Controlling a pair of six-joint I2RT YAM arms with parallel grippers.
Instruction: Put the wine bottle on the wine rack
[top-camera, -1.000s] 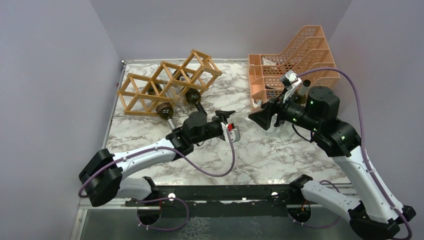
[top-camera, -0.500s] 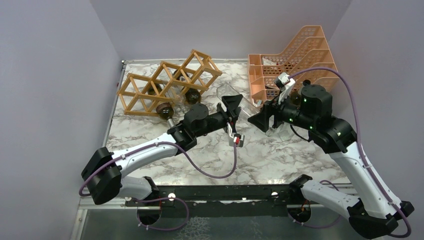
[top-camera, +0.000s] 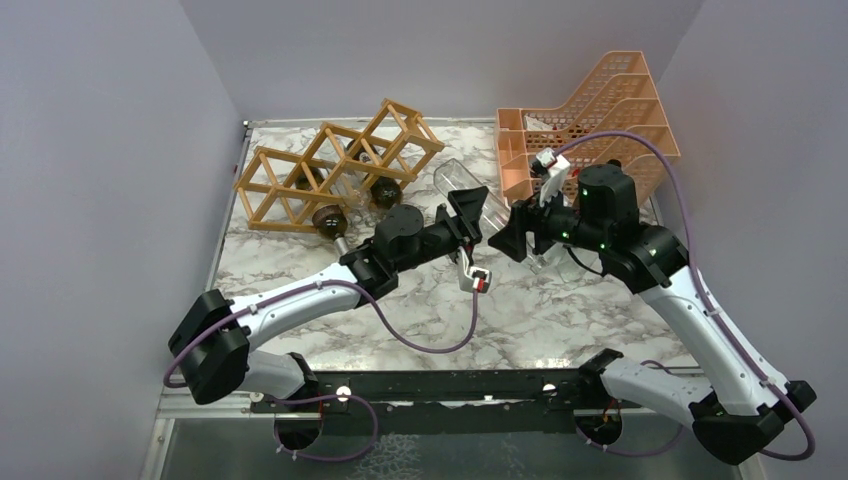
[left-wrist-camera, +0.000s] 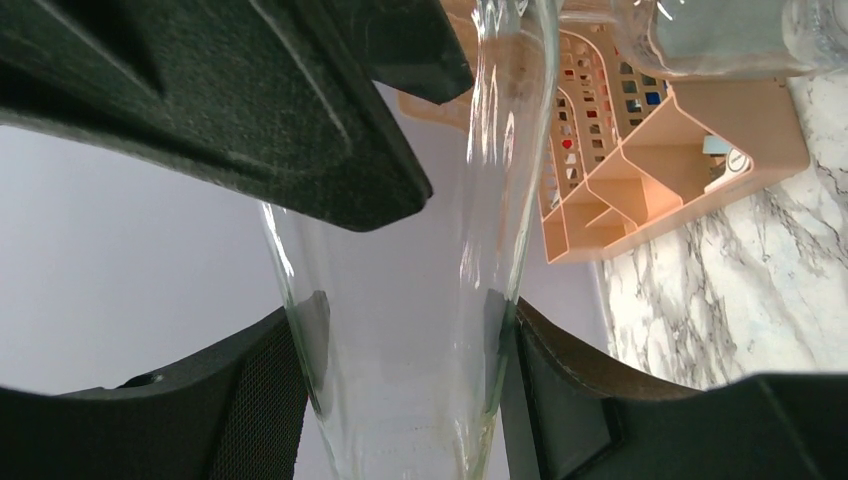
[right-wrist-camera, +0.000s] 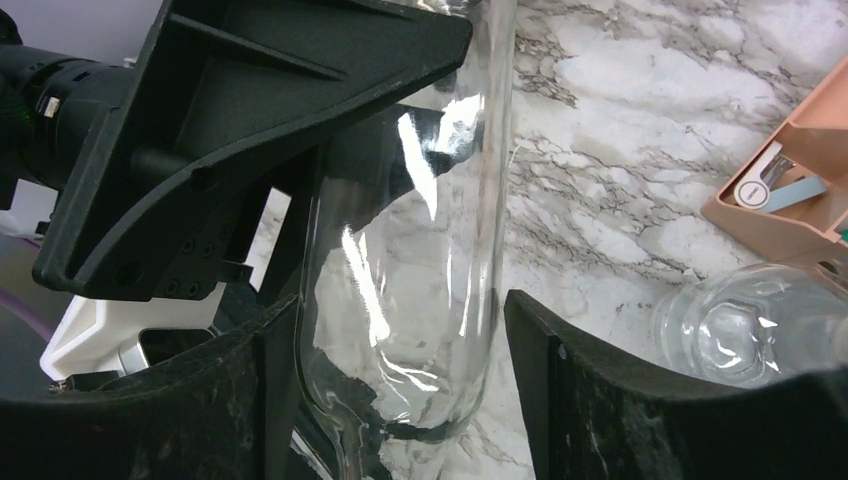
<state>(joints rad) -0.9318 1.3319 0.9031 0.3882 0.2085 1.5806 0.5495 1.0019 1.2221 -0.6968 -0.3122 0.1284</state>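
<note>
Glass: the clear wine bottle (top-camera: 458, 183) looks empty, so probably light for its bulk. It is rigid, smooth and breakable, and hard pads are likelier to slide on it than bite.
Where it is: between the two sets of fingers, apparently lifted off the marble table (top-camera: 560, 320). The wooden wine rack (top-camera: 330, 165) lies well apart, beyond and to the left of the left fingers.
Left gripper (left-wrist-camera: 405, 330): clamped on the bottle, one pad against the glass on each side.
Right gripper (right-wrist-camera: 402, 300): fingers set wider, around the shoulder, toward the neck end. Still closing, with a small gap between one pad and the glass, so I judge it is not holding yet.
Best hold: across the straight cylindrical wall with the pads square to it. On the taper the bottle could squirt out of the grip.
Two-handed risk: once both grips are on, any pull of one arm against the other loads the glass, so one should let go before the carry.
Beside the right fingers: a second clear glass vessel (right-wrist-camera: 740, 340) sits just to their right, in front of the peach mesh organiser (top-camera: 590, 120), close enough to knock.
Rack: two dark bottles (top-camera: 328, 218) already poke out of its lower cells, so glass could strike glass on insertion.
</note>
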